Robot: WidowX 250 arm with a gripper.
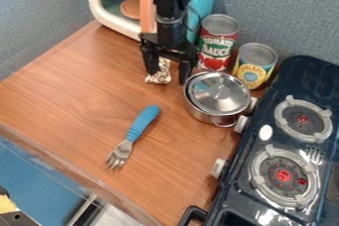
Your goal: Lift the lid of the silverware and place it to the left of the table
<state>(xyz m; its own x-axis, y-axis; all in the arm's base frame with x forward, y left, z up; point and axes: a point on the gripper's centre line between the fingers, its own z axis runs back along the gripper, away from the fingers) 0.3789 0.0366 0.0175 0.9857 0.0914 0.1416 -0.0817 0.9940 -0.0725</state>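
My gripper [167,75] hangs over the upper middle of the table, open, its two fingers spread apart and pointing down. Just right of its right finger stands a silver metal pot [201,114] with a shiny round lid [218,93] on top. The lid lies slightly tilted, and part of the pot's rim shows at its left. The gripper does not hold the lid.
A small patterned object [161,74] is by the left finger. Two cans, one red [216,46] and one yellow [253,69], stand behind the pot. A blue-handled fork [140,124] lies mid-table [59,96]. The dark stove [258,145] borders the right; a white-framed box [96,2] stands behind.
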